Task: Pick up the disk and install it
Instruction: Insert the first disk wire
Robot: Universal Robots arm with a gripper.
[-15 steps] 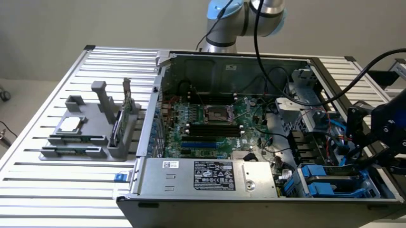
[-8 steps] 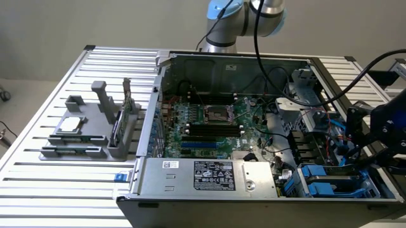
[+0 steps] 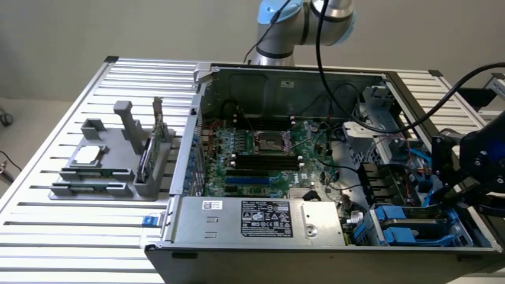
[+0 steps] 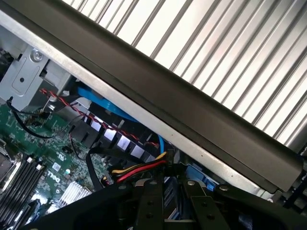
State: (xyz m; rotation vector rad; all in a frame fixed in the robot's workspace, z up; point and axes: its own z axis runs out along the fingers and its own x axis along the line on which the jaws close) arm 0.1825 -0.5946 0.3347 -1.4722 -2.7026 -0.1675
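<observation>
Align black end effector (image 3: 455, 192) squarely with flat silver-grey, blue-railed disk (image 3: 410, 223) at lower right of exterior frame. Avoid red-and-yellow cable bundle (image 4: 139, 170). Gripper partly shut; cannot tell hold.

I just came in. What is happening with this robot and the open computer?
The robot's gripper hangs over the open computer case, at the exterior view's right. The disk, with blue rails, appears to sit inside the case just below it. Whether the gripper grips it cannot be told.
</observation>
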